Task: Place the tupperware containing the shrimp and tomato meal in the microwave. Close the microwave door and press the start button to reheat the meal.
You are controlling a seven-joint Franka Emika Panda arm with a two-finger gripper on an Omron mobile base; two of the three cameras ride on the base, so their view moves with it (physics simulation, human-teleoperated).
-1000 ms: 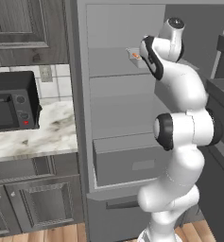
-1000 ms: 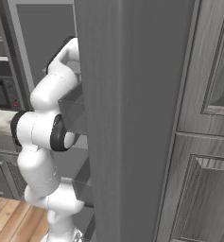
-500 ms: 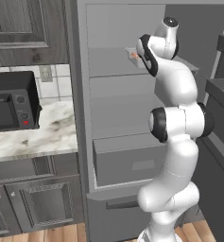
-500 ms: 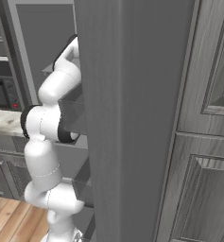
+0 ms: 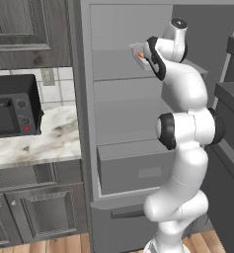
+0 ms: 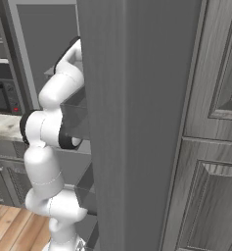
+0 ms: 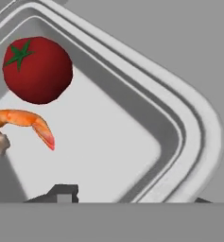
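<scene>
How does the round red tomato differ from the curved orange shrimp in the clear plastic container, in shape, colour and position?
The round red tomato is a plump ball with a green star-shaped stem; the curved orange shrimp is thin, bent and ends in a reddish tip. In the hand view, the tomato sits nearer the container's corner, the shrimp beside it. Both lie inside the clear plastic container.

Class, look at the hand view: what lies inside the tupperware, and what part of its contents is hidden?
Inside the tupperware sit a round red tomato and an orange shrimp. The picture's left edge cuts off the rest of the shrimp, so their number cannot be told.
</scene>
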